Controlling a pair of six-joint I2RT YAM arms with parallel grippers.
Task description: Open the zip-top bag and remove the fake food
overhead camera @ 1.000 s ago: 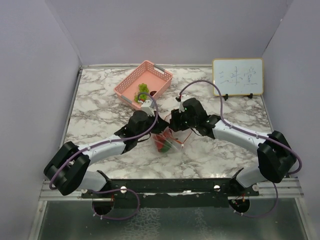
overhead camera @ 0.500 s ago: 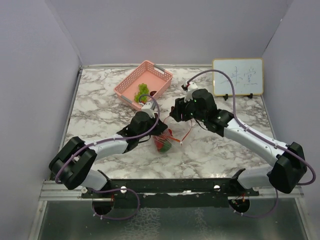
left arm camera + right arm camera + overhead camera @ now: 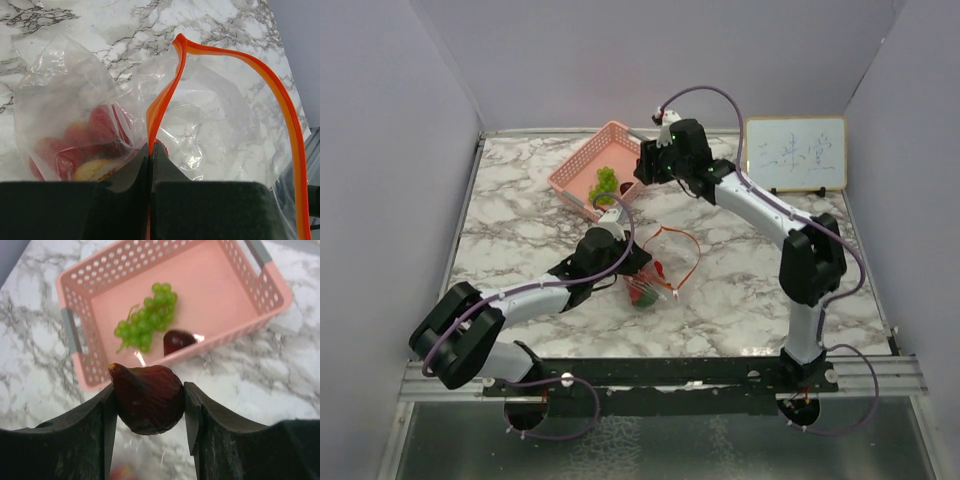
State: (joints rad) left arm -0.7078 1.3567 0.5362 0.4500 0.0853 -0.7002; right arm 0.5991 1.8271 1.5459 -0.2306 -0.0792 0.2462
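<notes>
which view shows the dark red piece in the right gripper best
Right wrist: the dark red piece fills the centre, clamped in the right gripper, with the pink basket behind. Top external hides it beneath that gripper; left wrist shows the zip-top bag instead.

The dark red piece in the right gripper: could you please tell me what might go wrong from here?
The right gripper holds the dark red piece by the near wall of the pink basket, not clearly over its floor; released now, it might hit the rim or land on the marble. The left gripper pinches only the orange strip of the zip-top bag; with red pieces inside, the bag could slip.
</notes>
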